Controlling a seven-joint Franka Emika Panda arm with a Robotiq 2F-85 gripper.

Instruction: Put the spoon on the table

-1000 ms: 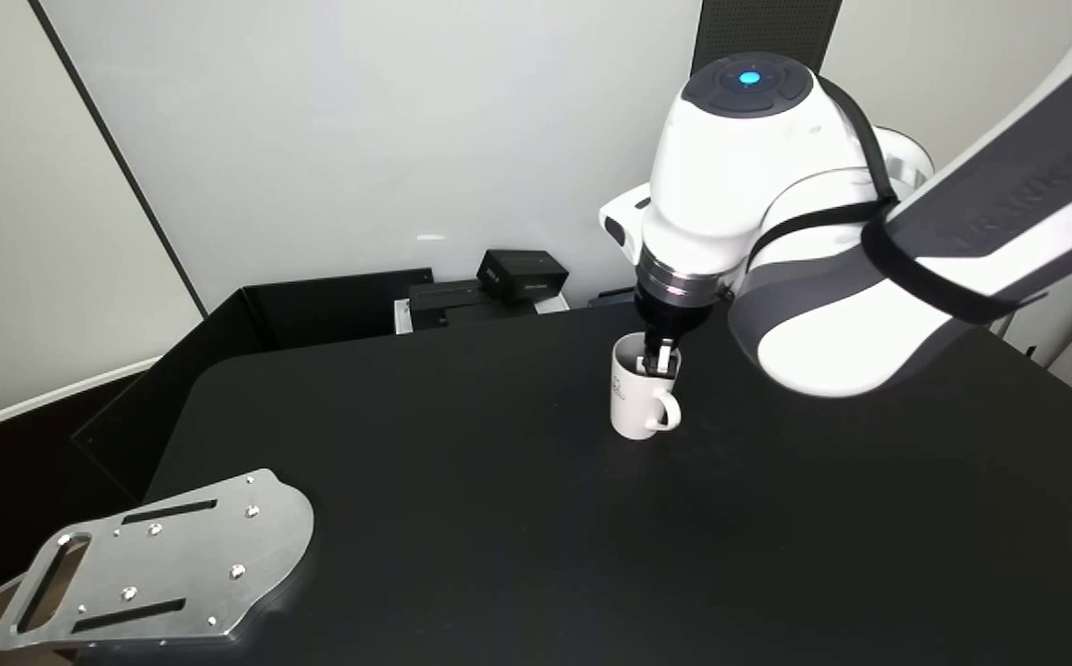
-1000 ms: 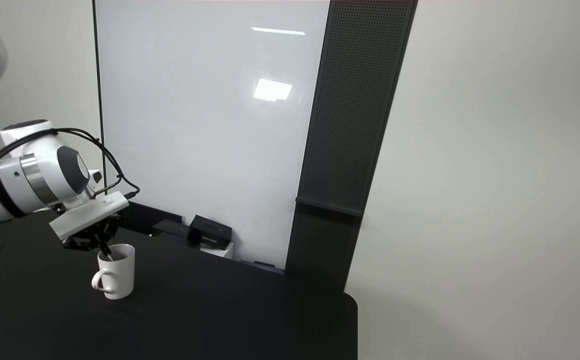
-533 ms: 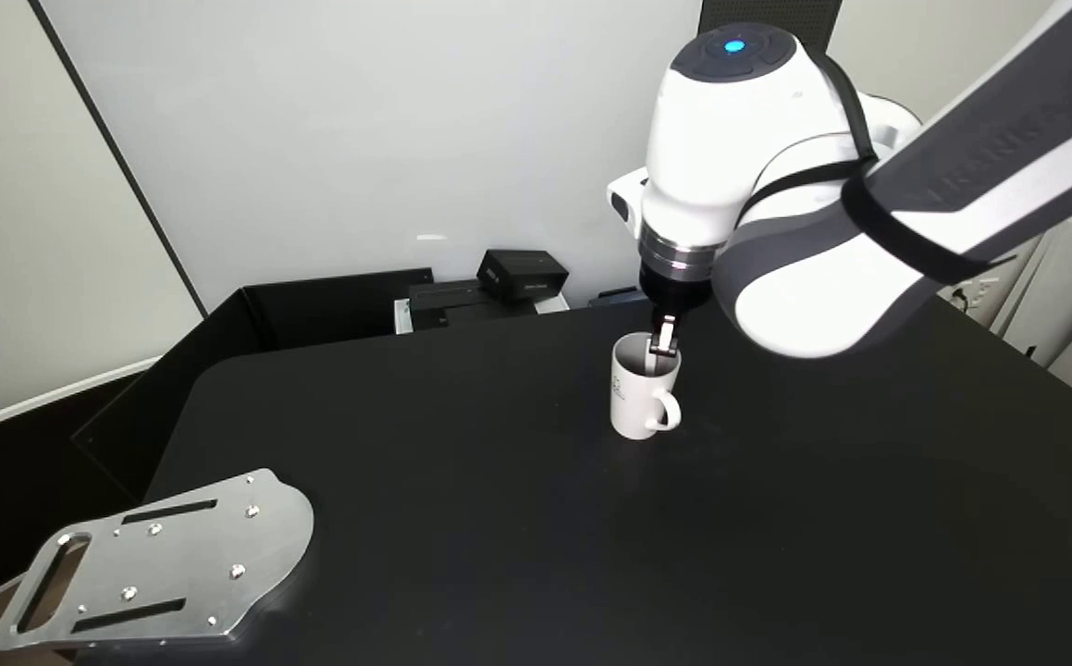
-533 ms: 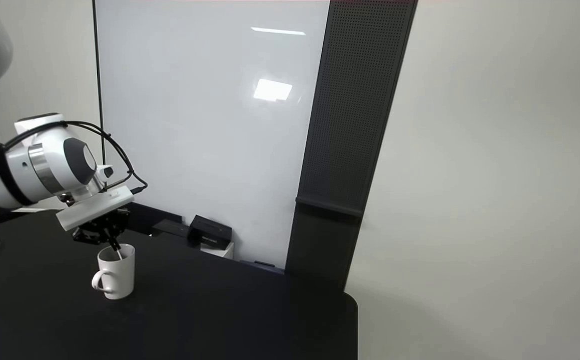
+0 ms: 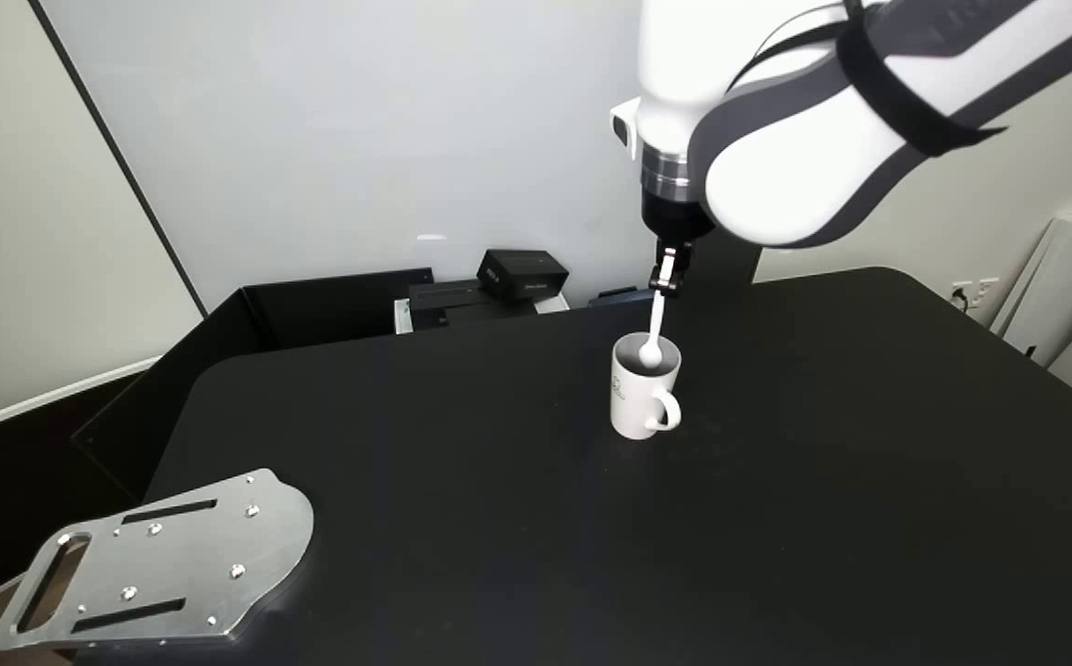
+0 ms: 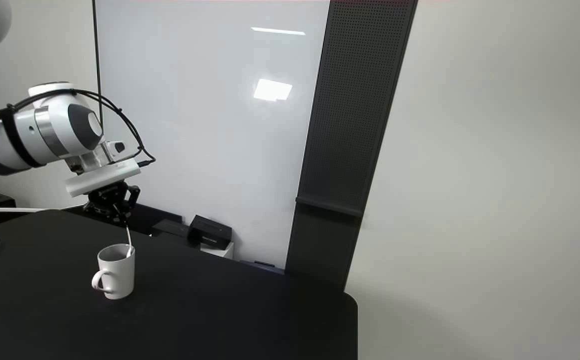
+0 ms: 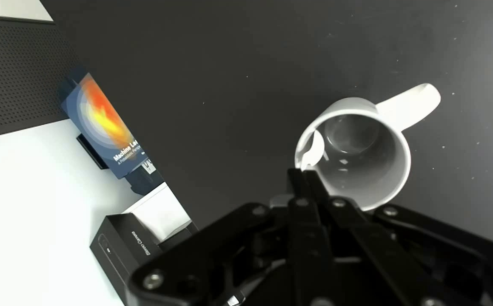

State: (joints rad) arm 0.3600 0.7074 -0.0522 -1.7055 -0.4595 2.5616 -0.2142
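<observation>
The spoon is white and slender. In an exterior view its handle (image 5: 657,313) hangs almost straight down from my gripper (image 5: 667,283), bowl lowest. The spoon (image 6: 129,241) and gripper (image 6: 123,219) also show in an exterior view. The bowl is at the mouth of the white mug (image 5: 633,407); I cannot tell if its tip is below the rim. In the wrist view the fingertips (image 7: 303,172) are nearly together on the handle, and the spoon's bowl (image 7: 316,148) shows inside the outline of the mug (image 7: 369,170). The mug stands upright on the black table (image 5: 462,518).
A flat grey metal plate (image 5: 189,555) lies at the table's near left corner in an exterior view. Black boxes (image 5: 524,275) sit behind the far edge. In the wrist view a colourful book (image 7: 104,125) and a black box (image 7: 123,248) lie beyond that edge.
My gripper has risen from the mug's mouth to well above it, drawing the spoon up with it. The spoon's handle and bowl now show. The mug has not moved.
</observation>
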